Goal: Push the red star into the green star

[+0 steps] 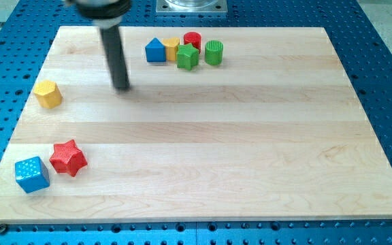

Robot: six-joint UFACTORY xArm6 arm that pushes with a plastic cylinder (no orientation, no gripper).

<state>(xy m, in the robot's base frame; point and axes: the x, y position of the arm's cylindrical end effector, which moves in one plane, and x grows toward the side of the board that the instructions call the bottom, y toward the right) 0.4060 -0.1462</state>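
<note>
The red star [68, 158] lies near the board's lower left corner, touching or nearly touching a blue cube [31, 174] at its left. The green star [187, 57] sits in a cluster at the view's top centre. My rod comes down from the top left and my tip [122, 88] rests on the board, well above and to the right of the red star and left of the cluster.
The cluster also holds a blue pentagon-like block [155, 51], a yellow block [172, 47], a red cylinder [192, 40] and a green cylinder [214, 52]. A yellow hexagon [47, 94] sits at the left edge. The wooden board [250, 150] lies on a blue perforated table.
</note>
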